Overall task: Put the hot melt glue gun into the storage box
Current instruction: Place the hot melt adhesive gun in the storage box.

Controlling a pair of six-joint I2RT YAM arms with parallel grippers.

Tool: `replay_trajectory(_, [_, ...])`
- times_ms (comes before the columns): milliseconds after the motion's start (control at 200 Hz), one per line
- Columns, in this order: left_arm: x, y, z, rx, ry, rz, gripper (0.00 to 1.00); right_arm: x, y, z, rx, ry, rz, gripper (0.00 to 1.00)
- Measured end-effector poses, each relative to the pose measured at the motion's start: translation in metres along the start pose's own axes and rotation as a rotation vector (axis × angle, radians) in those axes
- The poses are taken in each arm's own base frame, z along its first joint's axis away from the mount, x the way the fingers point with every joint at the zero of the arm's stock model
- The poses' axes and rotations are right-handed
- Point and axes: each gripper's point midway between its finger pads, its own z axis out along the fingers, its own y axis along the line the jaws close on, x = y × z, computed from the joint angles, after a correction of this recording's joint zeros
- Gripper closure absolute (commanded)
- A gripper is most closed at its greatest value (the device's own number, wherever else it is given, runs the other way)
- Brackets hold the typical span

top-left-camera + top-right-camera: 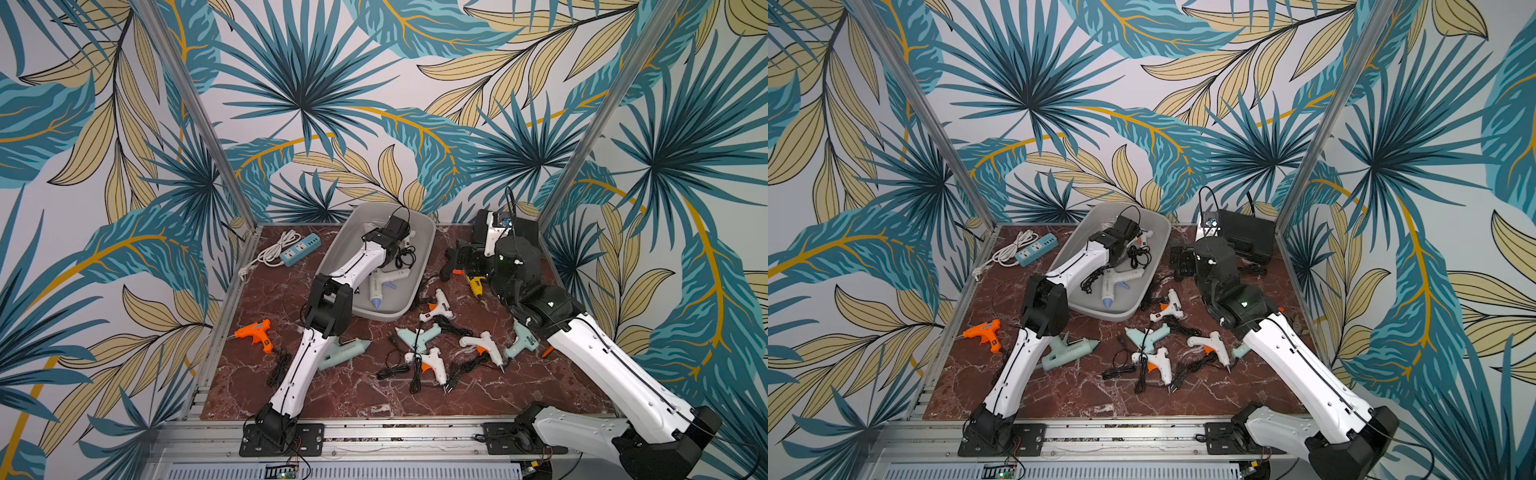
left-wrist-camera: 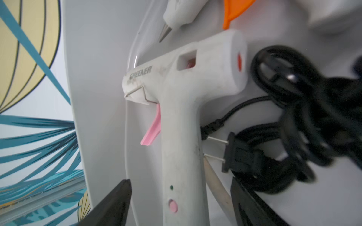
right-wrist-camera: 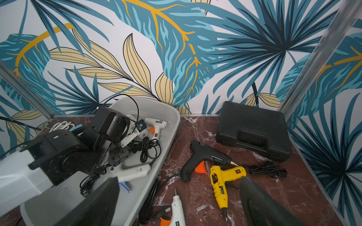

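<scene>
1. Location of item: the white glue gun (image 2: pixel 182 82), with a pink trigger, lies inside the storage box (image 3: pixel 168 127), at the box's far end. The box sits at the far middle of the table.
2. Left gripper (image 2: pixel 181 185): reaches down into the far end of the box. Its fingers (image 2: pixel 117 197) stand apart, one on each side of the gun's handle, with a clear gap on both sides. Nothing is clamped.
3. Key relation: the handle runs lengthwise between the fingers, in line with them. The barrel lies crosswise just beyond the tips, its front end toward the box wall.
4. Adjacent hazard: a bundled black cord (image 2: pixel 293 97) and its plug lie just beside one finger.
5. Right gripper (image 3: pixel 179 180): hovers over the table right of the box, fingers wide apart and empty. A yellow glue gun (image 3: pixel 221 180) and a black glue gun (image 3: pixel 205 156) lie just ahead of it.
6. Assessment: this gun appears delivered. The left gripper should back out along the handle's line so as not to drag gun or cord. The right arm is nearer to the guns on the right.
</scene>
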Motion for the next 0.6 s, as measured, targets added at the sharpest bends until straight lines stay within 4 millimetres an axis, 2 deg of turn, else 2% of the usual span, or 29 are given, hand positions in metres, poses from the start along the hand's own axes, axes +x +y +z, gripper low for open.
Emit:
replay_trajectory(85, [-0.005,0.004,-0.018,0.05,-0.031,-0.052,0.0,0.003,-0.001,0.001,0.01,0.013,0.005,0.01])
replay_trajectory(145, [-0.01,0.013,-0.038,0.076,-0.06,-0.094,0.0,0.007,-0.003,0.002,0.022,0.029,0.011,0.01])
replay_trajectory(346, [-0.017,0.068,-0.122,0.094,-0.188,-0.287,0.0,0.013,-0.014,0.001,0.076,0.064,0.054,0.01])
replay_trajectory(466, [-0.002,0.096,-0.161,0.117,-0.242,-0.439,0.0,0.015,-0.032,0.002,0.142,0.079,0.107,0.01])
replay_trajectory(601, [0.032,0.111,-0.169,0.182,-0.247,-0.61,0.0,0.025,-0.061,0.005,0.222,0.121,0.175,0.01])
